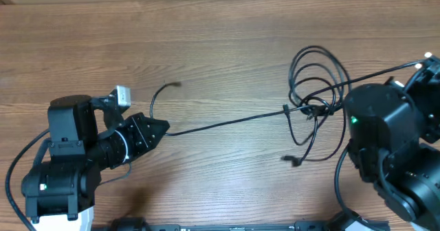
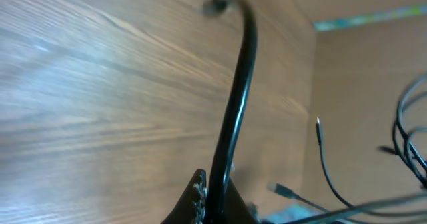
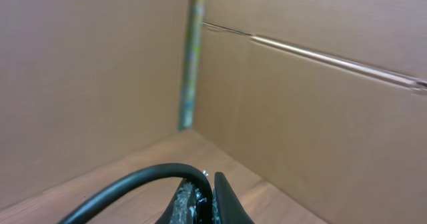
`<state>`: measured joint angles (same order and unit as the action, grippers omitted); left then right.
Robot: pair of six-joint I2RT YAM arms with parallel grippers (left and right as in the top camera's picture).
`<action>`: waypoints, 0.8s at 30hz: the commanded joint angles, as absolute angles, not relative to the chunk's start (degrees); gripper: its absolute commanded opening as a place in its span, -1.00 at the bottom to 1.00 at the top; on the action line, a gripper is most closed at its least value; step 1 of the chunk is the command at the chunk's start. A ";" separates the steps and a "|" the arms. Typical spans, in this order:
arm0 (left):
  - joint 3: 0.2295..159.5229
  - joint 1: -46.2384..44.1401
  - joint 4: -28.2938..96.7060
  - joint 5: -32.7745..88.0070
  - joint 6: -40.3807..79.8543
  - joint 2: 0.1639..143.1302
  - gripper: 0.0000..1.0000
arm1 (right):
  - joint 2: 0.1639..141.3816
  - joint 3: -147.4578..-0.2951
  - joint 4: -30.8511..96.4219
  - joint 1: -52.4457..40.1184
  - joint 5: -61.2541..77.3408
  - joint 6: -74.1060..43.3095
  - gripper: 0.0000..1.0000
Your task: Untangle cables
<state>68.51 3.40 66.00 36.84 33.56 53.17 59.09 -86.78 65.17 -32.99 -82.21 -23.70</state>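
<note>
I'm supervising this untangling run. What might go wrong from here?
1. The left gripper and right gripper are shut on cables drawn straight into the tangle; more pulling may tighten it.
2. The tail from the left gripper to the plug end looks short, so it might slip out.

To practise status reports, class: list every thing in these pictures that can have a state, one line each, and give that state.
left hand: shut on the long cable, near its plug end.
right hand: shut on the long cable too.
long cable: stretched between both hands, running through the knot.
knot: tangled loops, not yet undone.
</note>
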 commanded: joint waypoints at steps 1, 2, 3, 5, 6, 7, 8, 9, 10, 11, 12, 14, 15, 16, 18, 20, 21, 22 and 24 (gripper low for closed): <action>72.10 8.91 66.43 21.06 30.22 53.25 -0.92 | 57.21 -88.90 64.60 -27.42 -88.88 -22.44 -0.92; 73.30 10.55 66.72 20.53 29.87 53.25 -0.92 | 57.21 -88.90 64.60 -26.70 -87.29 -22.44 -0.92; 74.54 12.25 67.05 19.99 29.15 53.25 -0.92 | 57.21 -88.90 64.62 -26.06 -85.12 -22.44 -0.92; 76.99 15.53 68.16 18.17 27.99 53.23 -0.92 | 57.21 -88.90 64.64 -25.30 -82.04 -22.44 -0.92; 78.19 17.08 68.93 16.82 27.59 53.25 -0.92 | 57.21 -88.90 64.62 -25.04 -81.14 -22.44 -0.92; 79.57 18.87 69.80 14.98 26.83 53.25 -0.92 | 57.23 -88.90 64.60 -24.88 -80.86 -22.44 -0.92; 80.90 20.71 70.74 13.06 26.20 53.25 -0.91 | 57.23 -88.90 64.60 -24.86 -80.90 -22.44 -0.92; 82.02 22.26 71.53 11.64 25.63 53.25 -0.92 | 57.25 -88.90 64.53 -24.88 -80.88 -22.44 -0.92; 83.29 24.03 72.44 10.09 25.17 53.25 -0.92 | 57.28 -88.90 64.36 -24.86 -80.86 -22.44 -0.92; 84.27 25.41 73.23 9.02 24.82 53.25 -0.92 | 57.28 -88.90 64.23 -24.88 -80.84 -22.44 -0.92; 85.19 26.63 73.95 8.78 24.82 53.25 -0.92 | 57.28 -88.90 64.14 -24.88 -80.40 -22.44 -0.92; 86.21 27.81 74.54 10.68 25.08 53.25 -0.92 | 57.28 -88.90 63.96 -24.88 -77.08 -22.44 -0.92; 86.35 27.83 74.48 12.38 25.08 53.25 -0.91 | 57.28 -88.90 63.96 -24.88 -74.83 -22.41 -0.92; 86.35 27.81 74.46 13.78 25.08 53.25 -0.90 | 57.28 -88.90 63.99 -24.88 -72.23 -22.41 -0.92; 86.35 27.73 74.72 16.64 25.06 53.47 -0.69 | 57.28 -88.90 63.99 -24.88 -65.28 -22.39 -0.92; 86.35 27.73 75.02 19.42 24.67 53.91 -0.17 | 57.30 -88.90 63.96 -24.88 -57.67 -22.20 -0.92; 86.35 27.73 75.16 20.82 24.12 54.04 0.34 | 57.43 -88.90 63.96 -24.88 -54.15 -21.74 -0.92; 86.35 27.73 75.31 22.37 23.51 54.24 0.64 | 57.56 -88.90 63.90 -24.88 -50.48 -20.56 -0.92; 86.35 27.73 75.50 25.45 21.89 54.35 0.92 | 58.04 -88.90 63.53 -24.88 -42.63 -16.58 -0.92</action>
